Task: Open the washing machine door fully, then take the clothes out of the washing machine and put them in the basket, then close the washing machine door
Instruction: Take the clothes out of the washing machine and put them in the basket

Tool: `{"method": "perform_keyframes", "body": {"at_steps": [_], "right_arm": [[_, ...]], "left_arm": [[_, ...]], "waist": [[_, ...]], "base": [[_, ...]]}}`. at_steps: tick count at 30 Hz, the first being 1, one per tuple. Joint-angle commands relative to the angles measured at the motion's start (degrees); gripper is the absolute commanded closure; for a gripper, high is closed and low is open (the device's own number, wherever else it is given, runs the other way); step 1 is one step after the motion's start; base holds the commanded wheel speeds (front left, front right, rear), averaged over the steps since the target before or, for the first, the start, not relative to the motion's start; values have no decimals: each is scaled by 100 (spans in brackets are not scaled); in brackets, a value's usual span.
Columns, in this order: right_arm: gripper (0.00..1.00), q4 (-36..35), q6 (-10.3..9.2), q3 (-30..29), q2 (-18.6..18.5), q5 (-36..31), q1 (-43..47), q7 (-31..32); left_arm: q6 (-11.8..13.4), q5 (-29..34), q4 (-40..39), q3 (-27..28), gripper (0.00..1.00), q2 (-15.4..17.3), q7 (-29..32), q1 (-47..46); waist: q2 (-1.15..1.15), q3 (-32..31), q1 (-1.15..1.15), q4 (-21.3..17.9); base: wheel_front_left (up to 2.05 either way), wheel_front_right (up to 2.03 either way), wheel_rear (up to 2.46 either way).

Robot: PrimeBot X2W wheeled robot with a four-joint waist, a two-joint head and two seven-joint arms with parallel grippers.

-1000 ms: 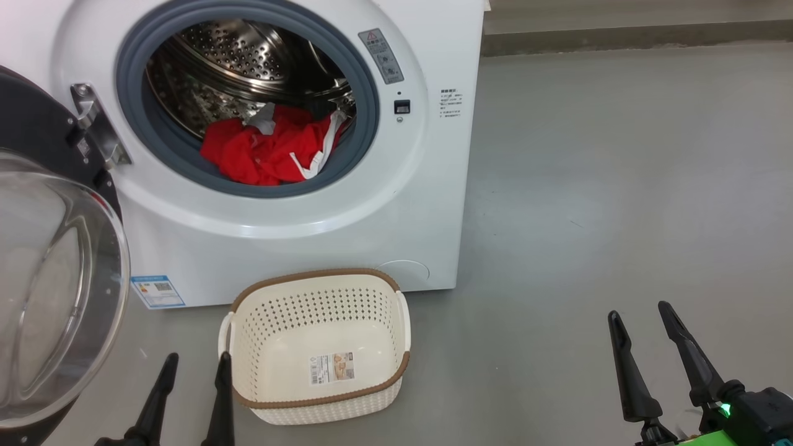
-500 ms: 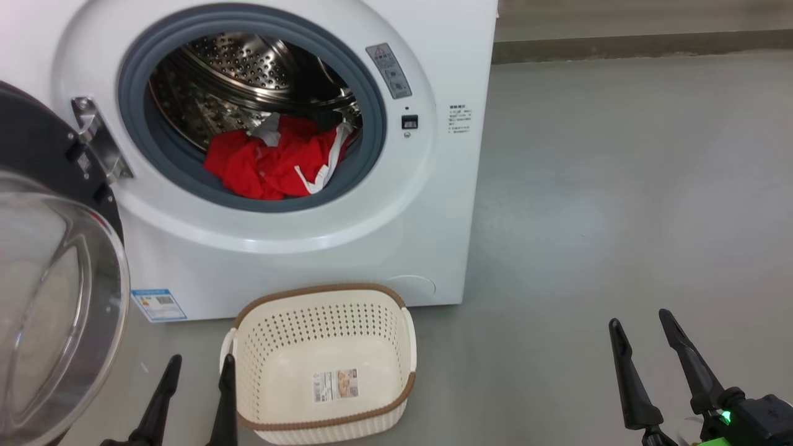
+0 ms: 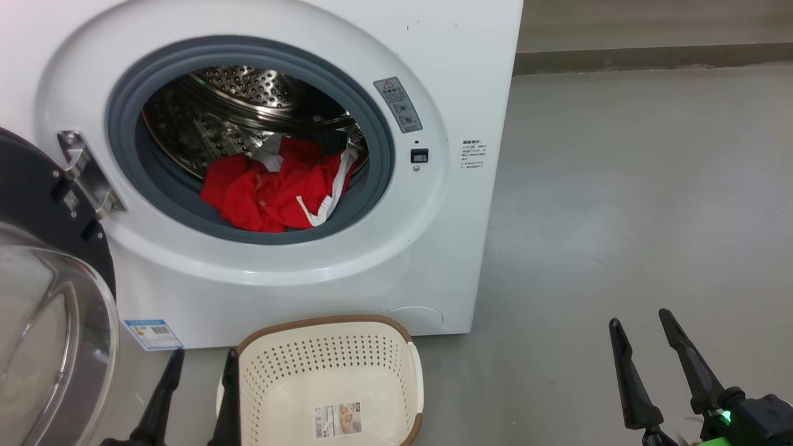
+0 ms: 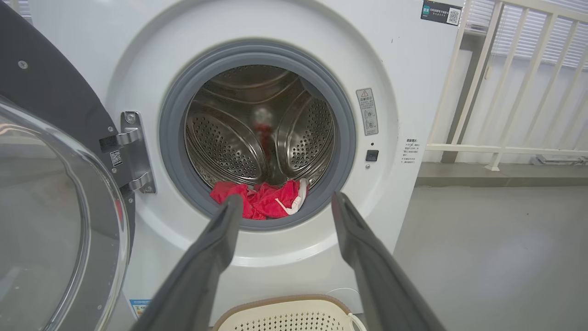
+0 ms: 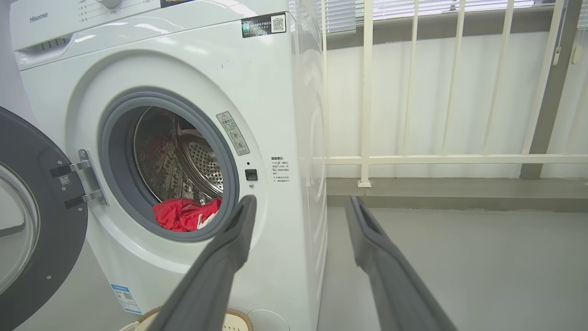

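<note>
The white washing machine (image 3: 396, 260) stands ahead with its door (image 3: 43, 347) swung wide open to the left, glass bowl facing me. Red clothes (image 3: 272, 195) with white trim lie at the front of the steel drum, against the grey gasket. The cream basket (image 3: 322, 323) sits on the floor right below the opening. My left gripper (image 3: 204, 354) is open beside the basket's left rim, its right finger touching or just in front of that rim. My right gripper (image 3: 639, 317) is open over bare floor, far right. In the left wrist view the open gripper (image 4: 285, 196) points at the clothes (image 4: 264, 204).
Grey floor (image 3: 619, 186) stretches free to the right of the machine. A low kerb (image 3: 650, 59) runs along the back, with a white railing (image 5: 367, 161) above it. The open door (image 4: 50, 197) takes up the space at my left. A blue label (image 3: 152, 333) marks the machine's lower left.
The whole head picture has shifted: machine and basket sit lower and look larger, so the camera has moved. Clothes, door and basket keep their places; both grippers stay open.
</note>
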Motion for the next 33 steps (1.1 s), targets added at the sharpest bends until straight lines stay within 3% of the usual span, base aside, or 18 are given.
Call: {"method": "perform_keyframes", "body": {"at_steps": [1,33], "right_arm": [[0,-152,36,98,-83,-3,-129,-37],[0,-136,36,175,-83,-14,-199,-35]], "left_arm": [[14,28,-186,130,0,57,1,-104],[312,90,-304,14,0,77,16,-119]], "waist": [[0,8,0,-3],[0,136,0,25]], "base": [[1,-1,0],[0,0,0]]}}
